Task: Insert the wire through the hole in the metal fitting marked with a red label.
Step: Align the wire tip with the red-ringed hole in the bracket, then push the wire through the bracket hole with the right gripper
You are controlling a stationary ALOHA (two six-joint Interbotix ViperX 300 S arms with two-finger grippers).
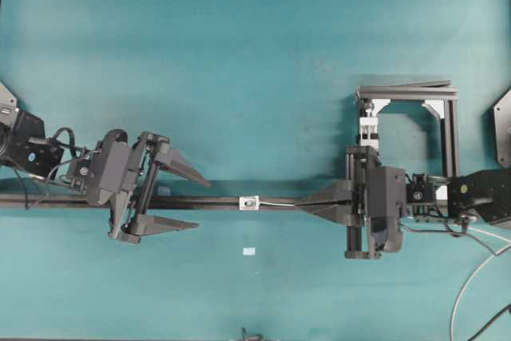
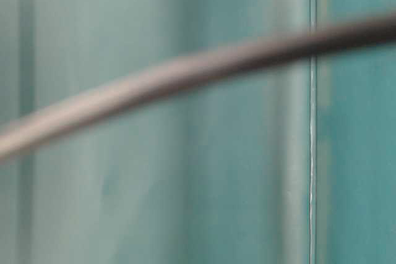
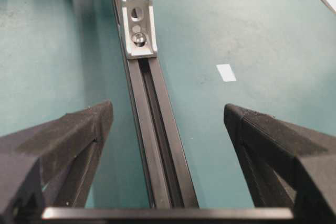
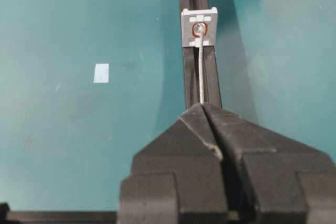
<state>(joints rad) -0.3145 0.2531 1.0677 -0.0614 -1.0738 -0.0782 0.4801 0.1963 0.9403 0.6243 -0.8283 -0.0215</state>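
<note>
The metal fitting (image 1: 250, 204) is a small silvery block on the black rail (image 1: 80, 201), midway between my grippers. In the right wrist view the fitting (image 4: 199, 27) carries a red ring around its hole (image 4: 199, 29). My right gripper (image 4: 203, 106) is shut on the thin silver wire (image 4: 201, 72), whose far end meets that hole; how deep it goes I cannot tell. From overhead the wire (image 1: 279, 204) runs from the right gripper (image 1: 302, 205) to the fitting. My left gripper (image 1: 201, 204) is open astride the rail, short of the fitting (image 3: 138, 24), its fingers (image 3: 79, 129) holding nothing.
A black frame (image 1: 447, 133) with a white-silver clamp (image 1: 367, 129) stands behind the right arm. A small white mark (image 1: 250, 252) lies on the teal table in front of the fitting. Cables (image 1: 467, 285) trail at the front right. The table-level view shows only a blurred cable (image 2: 198, 69).
</note>
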